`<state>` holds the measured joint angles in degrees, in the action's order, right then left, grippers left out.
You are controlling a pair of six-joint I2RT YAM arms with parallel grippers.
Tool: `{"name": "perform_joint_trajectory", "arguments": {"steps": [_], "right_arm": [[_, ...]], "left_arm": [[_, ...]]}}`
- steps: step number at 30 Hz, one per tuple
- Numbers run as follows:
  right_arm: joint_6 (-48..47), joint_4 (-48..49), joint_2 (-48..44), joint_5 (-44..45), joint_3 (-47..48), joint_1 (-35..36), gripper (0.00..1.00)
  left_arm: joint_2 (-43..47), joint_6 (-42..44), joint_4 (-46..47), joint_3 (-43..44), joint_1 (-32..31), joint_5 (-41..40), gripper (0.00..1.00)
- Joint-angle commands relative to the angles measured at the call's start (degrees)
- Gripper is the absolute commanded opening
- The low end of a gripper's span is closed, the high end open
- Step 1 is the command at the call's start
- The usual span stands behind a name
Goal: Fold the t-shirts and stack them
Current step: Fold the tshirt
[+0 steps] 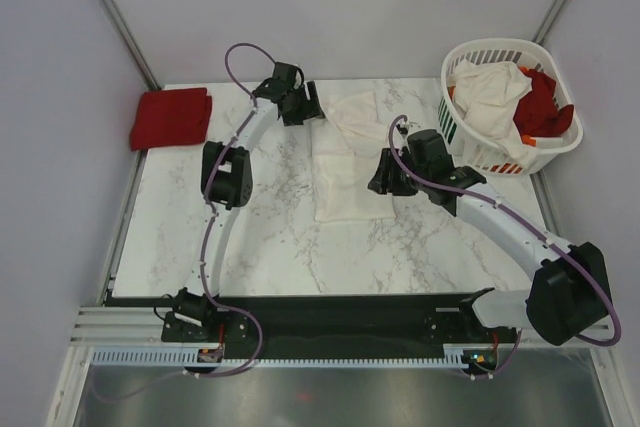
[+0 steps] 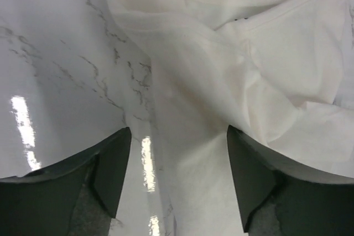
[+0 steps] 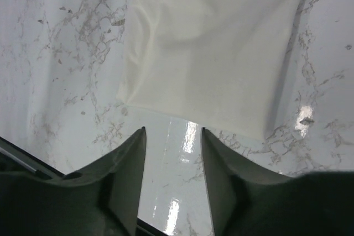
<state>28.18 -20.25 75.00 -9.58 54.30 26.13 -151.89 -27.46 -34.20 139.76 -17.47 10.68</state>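
A cream-white t-shirt (image 1: 345,157) lies partly folded in the middle of the marble table, long axis running away from me. My left gripper (image 1: 307,107) is open at its far left corner; in the left wrist view the rumpled cloth (image 2: 232,70) lies between and ahead of the open fingers (image 2: 113,164). My right gripper (image 1: 383,179) is open beside the shirt's right edge; in the right wrist view the flat folded edge (image 3: 210,64) lies just ahead of the empty fingers (image 3: 130,169). A folded red t-shirt (image 1: 170,117) lies at the table's far left.
A white slatted laundry basket (image 1: 470,147) stands at the far right holding cream-white (image 1: 490,92) and red (image 1: 545,107) cloth. Grey walls close in the table on three sides. The arm bases sit on a black rail (image 1: 330,322) at the near edge.
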Motion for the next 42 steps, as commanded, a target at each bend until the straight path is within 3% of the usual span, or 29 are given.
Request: {"name": "perform_joint_trajectory", "arguments": {"steps": [1, 2, 5, 7, 10, 12, 16, 18, 22, 28, 38, 42], "right_arm": [[-2.8, -1.1, 0.0, 5.4, 4.0, 0.1, 0.63], [-3.3, -1.5, -0.3, 6.8, 4.4, 0.1, 0.77], [-3.8, -2.8, -0.2, 11.2, 6.0, 0.1, 0.86], [-3.7, -4.1, 0.4, 14.4, 6.1, 0.1, 0.87], [-2.7, -4.4, 1.0, 15.5, 2.8, 0.0, 0.89], [-1.8, -3.3, 2.5, 14.4, -0.6, 0.0, 0.89], [-0.7, 1.3, 6.5, 11.4, -5.1, -0.4, 0.89], [-0.4, 2.9, 8.0, 9.8, -6.7, -0.5, 0.88], [-0.5, 4.1, 9.3, 9.8, -7.6, -0.6, 0.87], [-0.9, 6.1, 10.6, 10.3, -9.3, -1.3, 0.86], [-0.4, 11.5, 14.9, 6.6, -12.9, -3.3, 0.82], [-0.7, 11.9, 15.0, 5.8, -13.1, -3.7, 0.80]], "left_arm": [[7.5, 3.5, -1.0, 2.4, 2.6, -1.3, 0.82], [9.4, 5.5, -1.0, 2.5, 2.6, -1.7, 0.83], [20.5, 7.3, -1.2, -2.8, 2.7, -2.0, 0.84], [27.1, 6.6, -1.3, -9.6, 2.6, -3.3, 0.83], [40.8, 3.0, -1.2, -31.1, 2.4, -3.6, 0.82], [47.7, 1.4, -1.1, -39.6, 1.7, -0.2, 0.82], [54.9, -0.9, 0.4, -59.8, -3.1, 1.3, 0.80], [58.1, -1.5, 1.6, -65.6, -6.7, 0.2, 0.80], [60.1, -6.5, 13.2, -79.4, -10.7, 5.3, 0.79], [57.9, -11.0, 18.0, -86.1, -16.5, 1.5, 0.79], [59.8, -12.4, 20.4, -85.7, -19.3, -4.4, 0.78], [56.2, -14.5, 20.4, -85.7, -18.9, -7.1, 0.66]]}}
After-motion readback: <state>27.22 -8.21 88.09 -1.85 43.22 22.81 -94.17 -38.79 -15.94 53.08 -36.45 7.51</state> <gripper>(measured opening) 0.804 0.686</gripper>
